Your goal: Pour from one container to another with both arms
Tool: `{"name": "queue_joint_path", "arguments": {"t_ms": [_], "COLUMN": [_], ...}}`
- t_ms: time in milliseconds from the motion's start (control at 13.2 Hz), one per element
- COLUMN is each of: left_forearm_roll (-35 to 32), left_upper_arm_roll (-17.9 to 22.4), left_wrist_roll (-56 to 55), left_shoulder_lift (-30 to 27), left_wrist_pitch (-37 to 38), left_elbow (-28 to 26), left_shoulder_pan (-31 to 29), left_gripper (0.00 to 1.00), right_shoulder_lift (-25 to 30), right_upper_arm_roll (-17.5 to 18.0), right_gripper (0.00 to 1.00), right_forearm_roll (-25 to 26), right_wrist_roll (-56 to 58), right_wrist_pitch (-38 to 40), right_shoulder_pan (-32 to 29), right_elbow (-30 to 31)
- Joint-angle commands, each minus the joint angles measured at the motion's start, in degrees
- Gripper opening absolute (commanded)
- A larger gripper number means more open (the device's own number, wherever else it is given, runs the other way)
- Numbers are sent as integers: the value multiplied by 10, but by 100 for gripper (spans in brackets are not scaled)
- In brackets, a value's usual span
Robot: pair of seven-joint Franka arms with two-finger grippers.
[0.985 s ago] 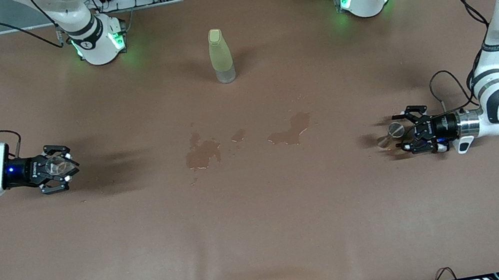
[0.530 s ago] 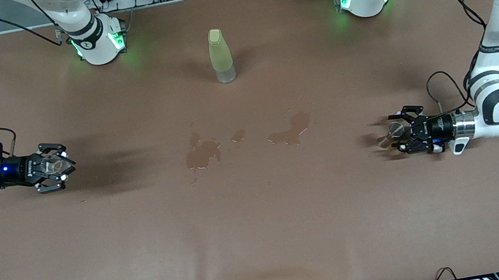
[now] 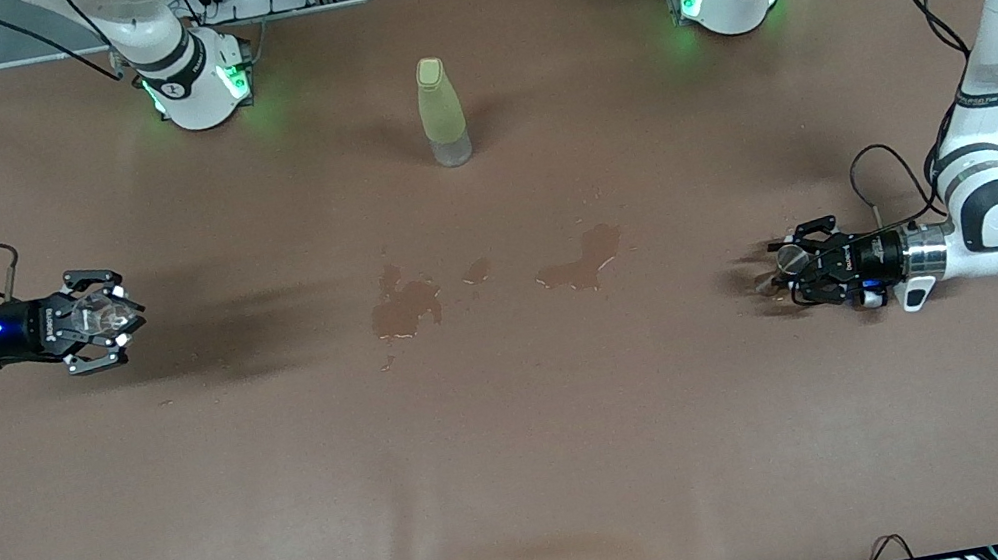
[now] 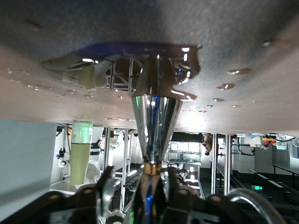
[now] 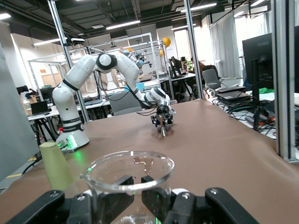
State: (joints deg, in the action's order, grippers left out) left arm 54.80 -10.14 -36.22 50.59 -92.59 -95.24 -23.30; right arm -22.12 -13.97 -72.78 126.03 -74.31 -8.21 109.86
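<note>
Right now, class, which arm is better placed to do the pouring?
Right. Its claw holds the glass cup; the left claw is closing on the metal cup, which receives.

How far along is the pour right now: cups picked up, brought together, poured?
Pickup is half done: the right pincer grips the tiny clear glass cup at the right arm's end of the table, and the left pincer is closing on the small grey metal jigger-like cup at the left arm's end. Finishing the pickup, bringing the cups together and pouring are left. Wet patches mark the brown table cover.
</note>
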Motion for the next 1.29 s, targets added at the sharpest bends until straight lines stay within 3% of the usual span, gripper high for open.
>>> {"name": "queue_joint_path", "arguments": {"t_ms": [0,152,227,758,1212], "left_forearm_roll": [-3,-1,1,15,49], "left_upper_arm_roll": [-1,-1,-2,-18,-94], "left_wrist_roll": [-6,-6,-6,-10,-54], "left_shoulder_lift": [-13,-13,-13,-16,-20], "left_wrist_pitch": [-5,-5,-4,6,5], "left_elbow": [-7,-6,-6,8,31], "left_shoulder_pan": [0,-2,-2,-1,21], "left_gripper": [23,4,0,0,0], "right_shoulder_lift": [20,25,27,26,20], "right_upper_arm_roll": [-3,-3,-4,-3,-3], "right_gripper": [0,0,0,0,0], "right_forearm_roll": [12,12,12,23,21], "right_wrist_roll": [-38,-65,-68,-69,-61], "right_wrist_pitch": [8,26,28,28,26], "right_shoulder_pan": [9,14,15,30,72], "right_elbow": [4,4,4,5,11]}}
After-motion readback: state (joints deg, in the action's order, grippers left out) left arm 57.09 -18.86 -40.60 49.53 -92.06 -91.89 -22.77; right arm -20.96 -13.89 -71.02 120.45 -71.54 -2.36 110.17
